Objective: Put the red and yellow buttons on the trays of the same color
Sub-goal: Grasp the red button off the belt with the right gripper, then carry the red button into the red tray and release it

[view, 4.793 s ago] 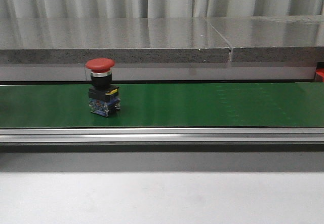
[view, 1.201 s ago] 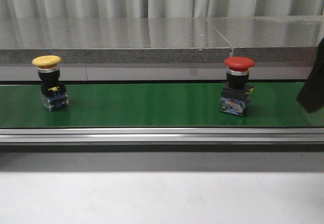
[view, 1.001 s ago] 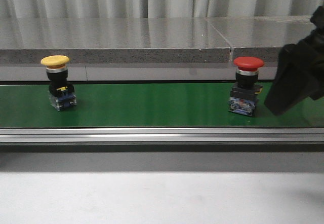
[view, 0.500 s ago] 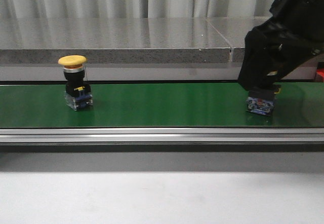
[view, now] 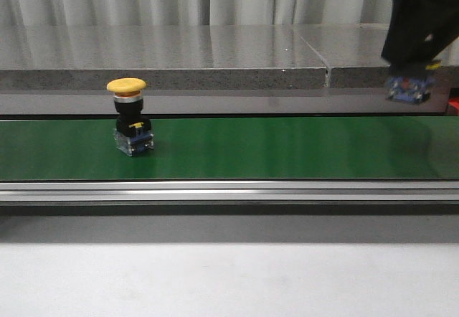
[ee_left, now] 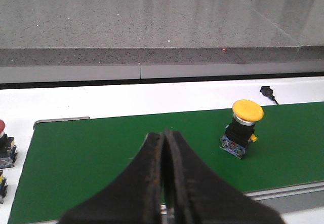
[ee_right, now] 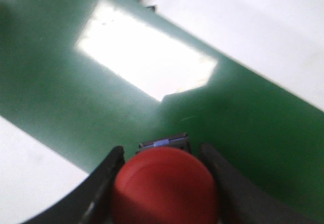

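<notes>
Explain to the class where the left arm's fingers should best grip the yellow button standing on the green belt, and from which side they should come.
Probably from above: the yellow button stands upright on the green belt, its wide cap over a narrower black collar. Close the fingers on that collar, under the cap's overhang, so it cannot slip out.

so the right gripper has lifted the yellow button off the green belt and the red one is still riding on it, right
Not quite, the colours are swapped. The right wrist view shows the right gripper shut on the red button, lifted above the green belt. The front view shows the yellow button standing on the belt.
</notes>
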{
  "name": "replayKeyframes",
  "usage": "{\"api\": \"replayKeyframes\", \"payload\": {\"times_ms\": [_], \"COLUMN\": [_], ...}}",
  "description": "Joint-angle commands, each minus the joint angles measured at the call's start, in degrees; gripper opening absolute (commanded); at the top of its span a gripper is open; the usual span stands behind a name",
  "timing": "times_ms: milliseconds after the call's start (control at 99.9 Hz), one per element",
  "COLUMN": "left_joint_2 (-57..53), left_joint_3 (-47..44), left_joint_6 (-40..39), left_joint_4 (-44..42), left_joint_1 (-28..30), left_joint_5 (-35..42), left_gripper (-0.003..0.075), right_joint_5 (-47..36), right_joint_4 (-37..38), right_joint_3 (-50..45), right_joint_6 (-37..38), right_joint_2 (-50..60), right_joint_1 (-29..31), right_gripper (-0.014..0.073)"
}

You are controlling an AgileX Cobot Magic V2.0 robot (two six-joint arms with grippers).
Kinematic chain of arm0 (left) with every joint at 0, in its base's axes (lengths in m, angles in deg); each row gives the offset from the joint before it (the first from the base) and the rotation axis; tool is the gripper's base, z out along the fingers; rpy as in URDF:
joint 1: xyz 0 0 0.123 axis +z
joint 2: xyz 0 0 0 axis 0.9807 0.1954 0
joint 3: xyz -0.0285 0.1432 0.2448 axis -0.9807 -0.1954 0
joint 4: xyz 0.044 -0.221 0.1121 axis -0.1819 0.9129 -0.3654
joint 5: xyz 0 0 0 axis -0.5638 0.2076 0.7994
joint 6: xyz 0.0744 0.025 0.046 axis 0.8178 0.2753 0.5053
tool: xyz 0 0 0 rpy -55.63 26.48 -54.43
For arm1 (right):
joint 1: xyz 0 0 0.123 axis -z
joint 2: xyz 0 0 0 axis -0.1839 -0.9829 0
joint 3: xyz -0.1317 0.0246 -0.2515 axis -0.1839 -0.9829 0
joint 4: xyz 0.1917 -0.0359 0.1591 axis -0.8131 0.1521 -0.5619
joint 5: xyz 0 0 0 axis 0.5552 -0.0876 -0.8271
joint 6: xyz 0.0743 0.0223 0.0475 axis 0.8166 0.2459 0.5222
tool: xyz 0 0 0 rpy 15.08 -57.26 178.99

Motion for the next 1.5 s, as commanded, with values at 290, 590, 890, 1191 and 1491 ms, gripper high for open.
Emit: {"api": "replayKeyframes", "payload": {"times_ms": [290,590,890,1191,1491], "left_joint_2": [0.09,0.09,0.09,0.09,0.09], "left_joint_3": [1.54,1.54,1.54,1.54,1.54], "left_joint_6": [-0.15,-0.15,-0.15,-0.15,-0.15], "left_joint_4": [1.97,1.97,1.97,1.97,1.97], "left_joint_1": [-0.42,-0.42,-0.42,-0.42,-0.42], "left_joint_5": [2.9,2.9,2.9,2.9,2.9], "left_gripper": [-0.0019,-0.0019,-0.0019,-0.0019,-0.0019], "right_joint_5": [0.79,0.39,-0.36,-2.06,-2.64], "right_joint_4": [0.77,0.64,0.83,1.39,3.14], "right_joint_3": [18.86,29.03,41.44,46.71,46.9], "right_joint_6": [3.14,2.68,2.68,2.68,2.68], "right_joint_2": [-1.26,-15.58,-29.21,-37.15,-40.44], "right_joint_1": [23.18,27.97,28.35,28.74,28.74], "right_gripper": [0.0052,0.0052,0.0052,0.0052,0.0052]}}
